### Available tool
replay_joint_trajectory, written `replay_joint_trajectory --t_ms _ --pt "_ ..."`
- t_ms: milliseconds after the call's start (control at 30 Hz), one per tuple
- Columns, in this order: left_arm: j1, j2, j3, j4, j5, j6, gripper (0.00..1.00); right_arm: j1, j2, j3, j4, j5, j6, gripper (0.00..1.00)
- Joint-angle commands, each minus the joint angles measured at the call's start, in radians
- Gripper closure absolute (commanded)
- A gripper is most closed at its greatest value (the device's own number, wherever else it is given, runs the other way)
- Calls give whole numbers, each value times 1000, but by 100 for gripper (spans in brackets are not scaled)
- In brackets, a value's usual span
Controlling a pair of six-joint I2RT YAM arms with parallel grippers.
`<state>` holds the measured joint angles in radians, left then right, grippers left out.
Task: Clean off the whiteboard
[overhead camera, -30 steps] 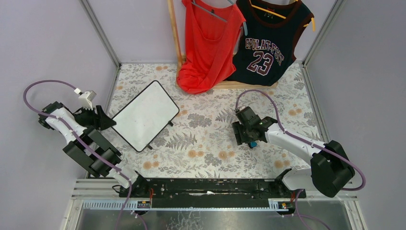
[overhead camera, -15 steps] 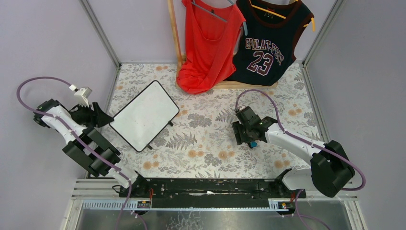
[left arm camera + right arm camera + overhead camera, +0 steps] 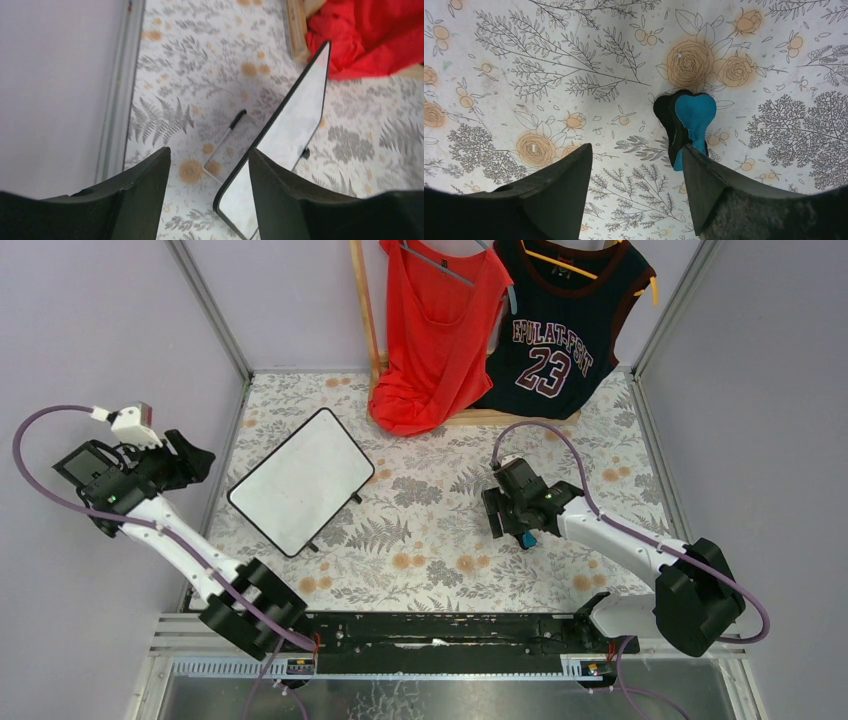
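Plainly, left gripper (image 3: 208, 156) and right gripper (image 3: 636, 150) stand spread (both empty), clear of whiteboard (image 3: 300, 480) edges.

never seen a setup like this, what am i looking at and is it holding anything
Two robot arms are bolted at the near edge of a cloth-covered table. The wide picture looks down from above; the other two come from a camera on each wrist, so the dark prongs at the bottom are that arm's own fingers. The left gripper is open and empty, near the whiteboard, which looks clean. The right gripper is open; a blue and black pad, probably the eraser, sits on the table by one finger, not gripped. A red top and a jersey hang behind.
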<state>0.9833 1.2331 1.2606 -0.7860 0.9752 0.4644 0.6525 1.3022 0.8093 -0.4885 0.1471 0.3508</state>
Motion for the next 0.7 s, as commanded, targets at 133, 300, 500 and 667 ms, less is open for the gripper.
replay_joint_trajectory --t_ms 133,300,500,667 --pt "-61 -139 -138 558 -140 -597 42 -2 -33 50 8 20 -6 25" --pt "-170 -146 -158 596 -260 -665 42 -2 -55 35 11 27 -6 24" --pt "-337 -191 -206 634 -411 -682 42 -2 -87 26 17 50 2 19" --pt "-512 -215 -227 660 -513 -693 28 -2 -111 30 30 76 16 0"
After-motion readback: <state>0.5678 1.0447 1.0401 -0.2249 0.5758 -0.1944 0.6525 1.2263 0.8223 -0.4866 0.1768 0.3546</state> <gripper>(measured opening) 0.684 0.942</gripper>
